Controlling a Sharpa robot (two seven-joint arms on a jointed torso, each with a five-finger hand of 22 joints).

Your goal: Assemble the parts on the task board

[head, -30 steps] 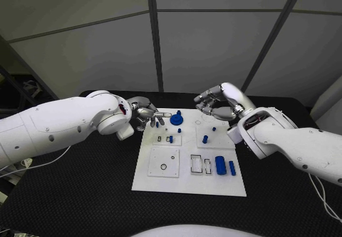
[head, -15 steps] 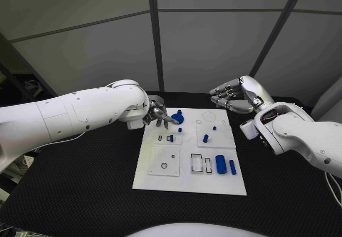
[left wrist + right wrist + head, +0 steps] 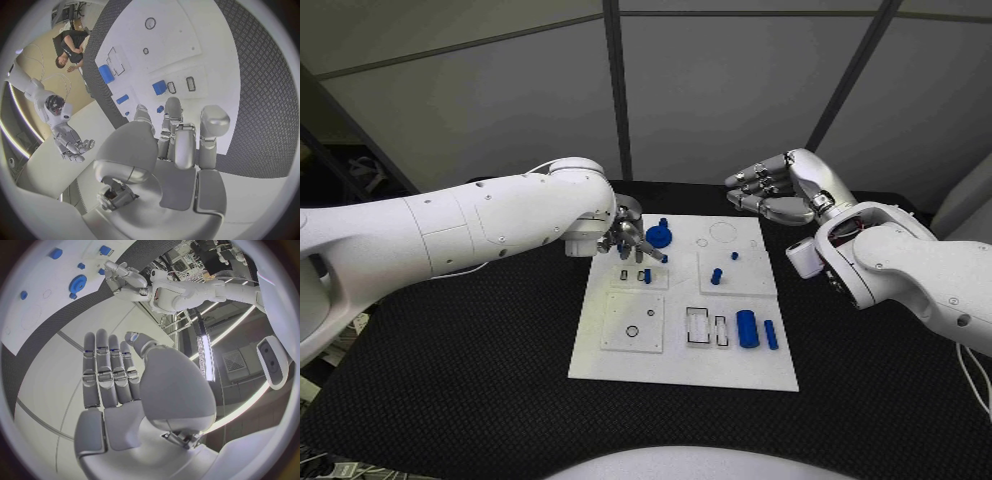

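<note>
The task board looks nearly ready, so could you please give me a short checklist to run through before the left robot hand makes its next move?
1. Left robot hand holds nothing: ok, fingers extended and empty in the left wrist view.
2. Left robot hand over the task board: ok, above its far left part.
3. Blue round disc part free to reach: ok, beside the fingertips.
4. Right robot hand off the board: ok, raised behind the far edge, empty.
5. Fingertip contact with the board: none.

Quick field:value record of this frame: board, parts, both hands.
board: white task board on black table
parts: blue round part at far end; large blue cylinder near right side
left hand: over board's far left edge, beside round part, holds nothing
right hand: raised beyond board's far right corner, holds nothing
</note>
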